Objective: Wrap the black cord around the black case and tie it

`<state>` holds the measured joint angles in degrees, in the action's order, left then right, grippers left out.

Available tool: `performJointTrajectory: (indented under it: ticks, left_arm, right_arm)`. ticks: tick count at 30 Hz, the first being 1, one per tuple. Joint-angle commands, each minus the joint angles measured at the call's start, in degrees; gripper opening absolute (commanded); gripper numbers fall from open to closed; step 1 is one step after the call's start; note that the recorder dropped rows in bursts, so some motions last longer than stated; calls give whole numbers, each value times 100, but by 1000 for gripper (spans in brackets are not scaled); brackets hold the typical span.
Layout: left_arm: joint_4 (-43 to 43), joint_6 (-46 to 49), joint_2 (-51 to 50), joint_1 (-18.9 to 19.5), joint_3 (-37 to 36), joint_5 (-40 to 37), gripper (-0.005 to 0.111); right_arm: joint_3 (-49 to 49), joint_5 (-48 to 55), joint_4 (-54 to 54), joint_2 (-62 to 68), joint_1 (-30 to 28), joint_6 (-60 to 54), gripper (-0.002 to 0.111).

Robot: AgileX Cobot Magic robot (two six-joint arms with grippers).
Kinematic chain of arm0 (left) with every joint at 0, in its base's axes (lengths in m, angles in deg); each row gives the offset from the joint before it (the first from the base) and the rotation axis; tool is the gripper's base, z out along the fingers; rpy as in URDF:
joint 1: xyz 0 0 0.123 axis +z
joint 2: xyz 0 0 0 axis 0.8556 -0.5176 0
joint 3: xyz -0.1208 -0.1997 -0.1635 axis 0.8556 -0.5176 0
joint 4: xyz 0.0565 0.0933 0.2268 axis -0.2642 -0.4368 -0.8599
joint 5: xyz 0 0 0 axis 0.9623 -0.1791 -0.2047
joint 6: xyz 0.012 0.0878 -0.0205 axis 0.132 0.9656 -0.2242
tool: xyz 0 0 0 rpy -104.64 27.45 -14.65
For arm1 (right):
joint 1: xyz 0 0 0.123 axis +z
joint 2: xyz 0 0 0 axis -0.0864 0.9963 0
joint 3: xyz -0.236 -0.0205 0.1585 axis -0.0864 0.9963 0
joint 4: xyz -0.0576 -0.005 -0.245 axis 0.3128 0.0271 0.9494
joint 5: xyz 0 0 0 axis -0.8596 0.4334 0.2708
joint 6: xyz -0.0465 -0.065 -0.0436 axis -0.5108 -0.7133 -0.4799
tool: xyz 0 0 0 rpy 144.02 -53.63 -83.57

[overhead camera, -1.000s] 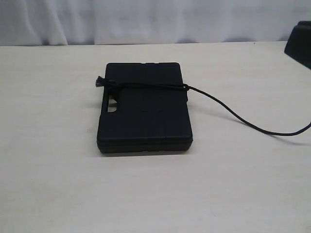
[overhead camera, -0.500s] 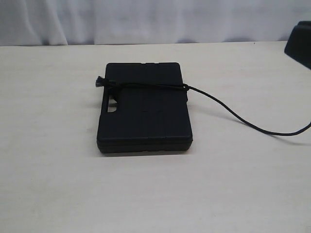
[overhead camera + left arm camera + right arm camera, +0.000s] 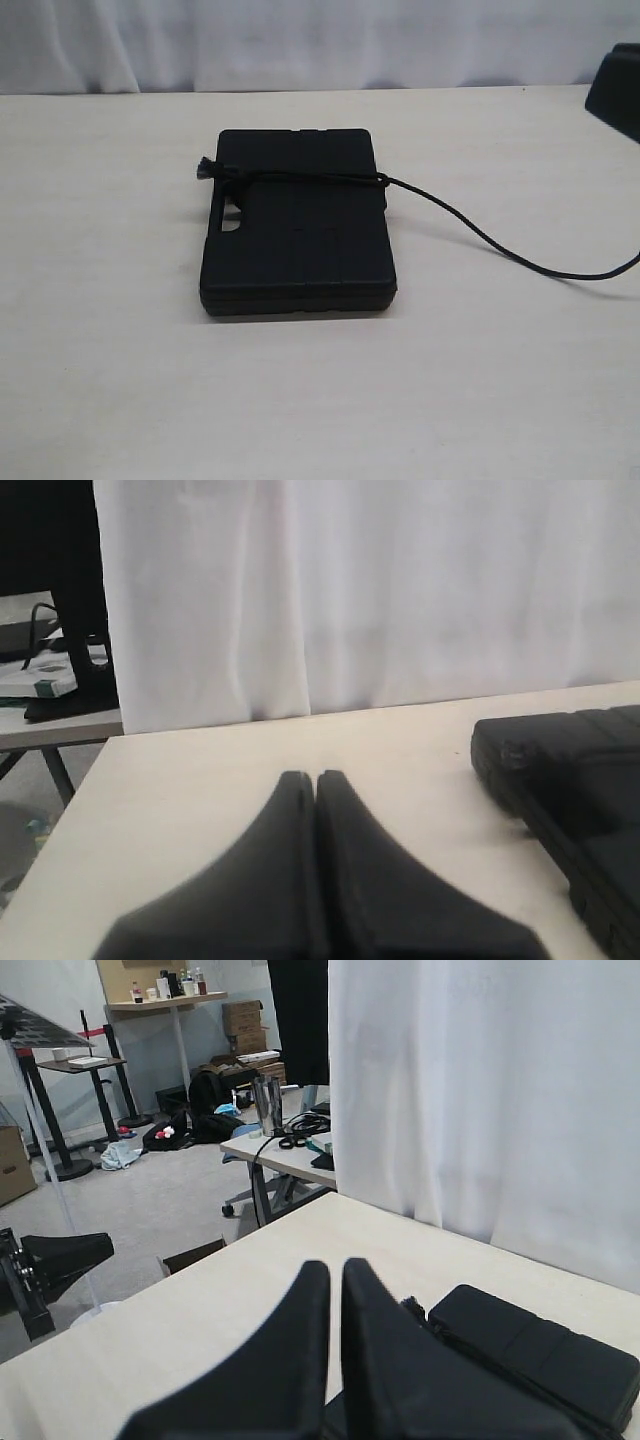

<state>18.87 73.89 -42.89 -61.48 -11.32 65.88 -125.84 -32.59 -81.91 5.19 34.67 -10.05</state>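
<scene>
The black case [image 3: 295, 240] lies flat in the middle of the table. The black cord [image 3: 460, 222] runs across its top, ends in a frayed tuft [image 3: 205, 168] at the case's left edge, and trails off to the right over the table. Only my right gripper shows in the exterior view. My left gripper [image 3: 316, 776] is shut and empty above bare table, with a corner of the case [image 3: 570, 770] off to one side. My right gripper [image 3: 335, 1265] is shut with nothing between its fingers; the case [image 3: 540, 1355] and the cord's tuft [image 3: 412, 1308] lie just beyond it.
The dark shape at the far right is my right gripper, held above the table. A white curtain [image 3: 300, 40] hangs behind the pale table [image 3: 100, 350]. The right wrist view shows the table's edge [image 3: 200, 1265] and a room with desks beyond.
</scene>
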Motion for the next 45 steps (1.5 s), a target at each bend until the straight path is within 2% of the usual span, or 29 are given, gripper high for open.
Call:
performJointTrajectory:
  ticks: [1,6,18,21,45]
  left_arm:
    - [-22,0,9,23,-19,-376,0]
    - [-7,0,9,23,-19,-925,0]
    - [-7,0,9,-4,-19,-882,0]
    - [-4,0,9,-4,-19,-656,0]
    - [-8,0,9,-4,-19,-756,0]
  right_arm:
    - [27,-9,4,-16,-14,8,4]
    - [27,-9,4,-16,-14,8,4]
    - [27,-9,4,-16,-14,8,4]
    - [27,-9,4,-16,-14,8,4]
    - [27,-9,4,-72,-14,8,4]
